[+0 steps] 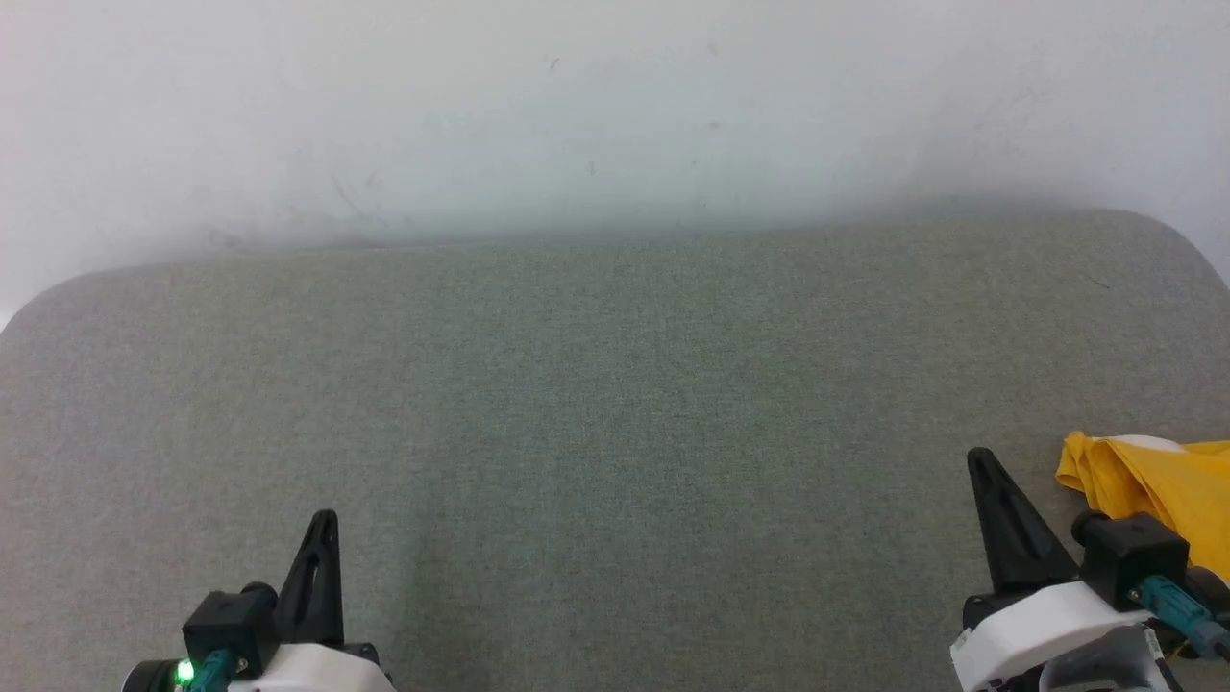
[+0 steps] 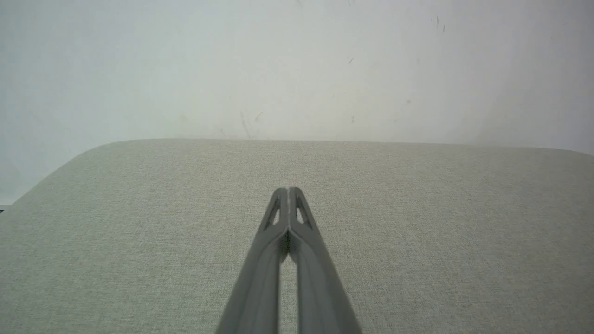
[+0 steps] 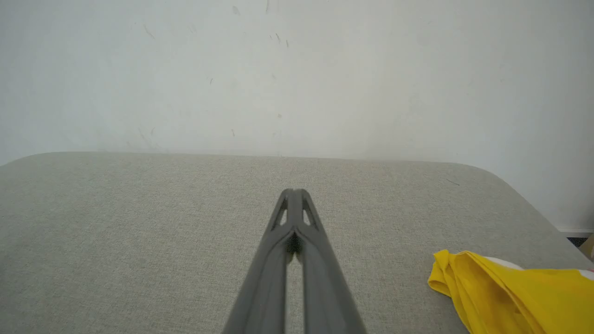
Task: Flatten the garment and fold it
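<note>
The garment (image 1: 1158,485) is a bright yellow bunch of cloth with a white patch, lying at the right edge of the grey cushioned surface (image 1: 615,404); most of it runs out of the head view. It appears again at the lower right of the right wrist view as the garment (image 3: 515,292). My right gripper (image 1: 982,461) is shut and empty, just left of the cloth and apart from it; its tips (image 3: 293,191) meet. My left gripper (image 1: 325,519) sits at the lower left, far from the cloth, shut with its fingertips (image 2: 288,190) pressed together and holding nothing.
A pale scuffed wall (image 1: 615,115) rises straight behind the cushion's back edge. The cushion has rounded far corners (image 1: 58,288) on both sides. Open fabric stretches between and ahead of both grippers.
</note>
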Tool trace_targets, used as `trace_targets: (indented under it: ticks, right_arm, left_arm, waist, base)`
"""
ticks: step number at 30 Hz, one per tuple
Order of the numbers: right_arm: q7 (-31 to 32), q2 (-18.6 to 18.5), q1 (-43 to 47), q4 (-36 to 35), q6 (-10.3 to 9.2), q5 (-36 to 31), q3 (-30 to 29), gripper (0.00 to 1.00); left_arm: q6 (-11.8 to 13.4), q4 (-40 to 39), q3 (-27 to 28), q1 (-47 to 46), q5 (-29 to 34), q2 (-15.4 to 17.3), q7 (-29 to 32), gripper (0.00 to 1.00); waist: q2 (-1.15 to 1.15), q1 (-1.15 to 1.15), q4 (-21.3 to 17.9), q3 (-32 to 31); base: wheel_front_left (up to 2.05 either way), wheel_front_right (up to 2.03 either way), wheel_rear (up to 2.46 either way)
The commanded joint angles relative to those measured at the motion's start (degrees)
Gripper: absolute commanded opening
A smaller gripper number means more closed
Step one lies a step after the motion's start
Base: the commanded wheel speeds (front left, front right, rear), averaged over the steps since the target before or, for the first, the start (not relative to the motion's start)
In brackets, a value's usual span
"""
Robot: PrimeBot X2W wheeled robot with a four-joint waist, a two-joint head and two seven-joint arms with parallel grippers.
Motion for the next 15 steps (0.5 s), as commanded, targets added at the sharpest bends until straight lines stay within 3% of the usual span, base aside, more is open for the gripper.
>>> trace_targets:
  ticks: [1,15]
  right_arm:
    - [0.05,0.08,-0.79,0.11,-0.01,-0.52,0.15,0.00]
    - [0.62,0.12,-1.35,0.23,-0.02,-1.24,0.28,0.00]
  left_arm:
    - [0.18,-0.43,-0.12,-0.94,1.02,-0.31,0.28,0.00]
    - [0.28,-1.29,-0.36,-1.58,2.06,-0.76,1.92,0.00]
  waist:
    - [0.00,0.00,-0.01,-0.01]
    - [0.00,0.00,-0.09,-0.08]
  base:
    - [0.00,0.00,0.00]
    - [0.00,0.00,0.00]
